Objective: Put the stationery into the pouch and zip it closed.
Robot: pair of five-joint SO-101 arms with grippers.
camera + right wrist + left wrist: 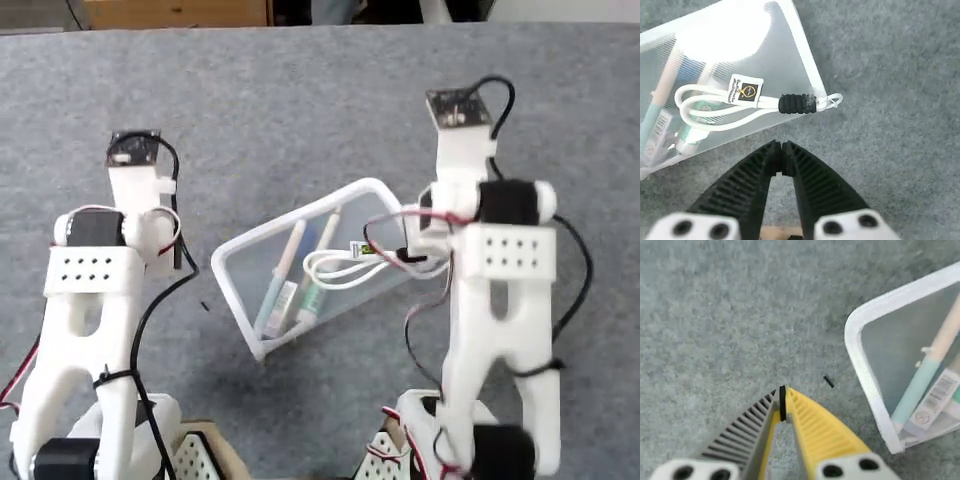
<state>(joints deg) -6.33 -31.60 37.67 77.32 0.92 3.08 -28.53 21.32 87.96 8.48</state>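
- Grey cloth (300, 100) covers the table, and a wooden edge (170, 12) shows beyond its far side.
- Left gripper (782, 402) hangs over bare cloth, jaws pressed together, empty.
- Right gripper (781, 152) is likewise closed and empty, just beside the pouch (740, 60).
- The pouch lies flat between the arms with pens (284, 270) inside and a white cord (769, 103) looped on top.

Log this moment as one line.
pouch: pens inside | left arm: jaws shut, empty | right arm: jaws shut, empty
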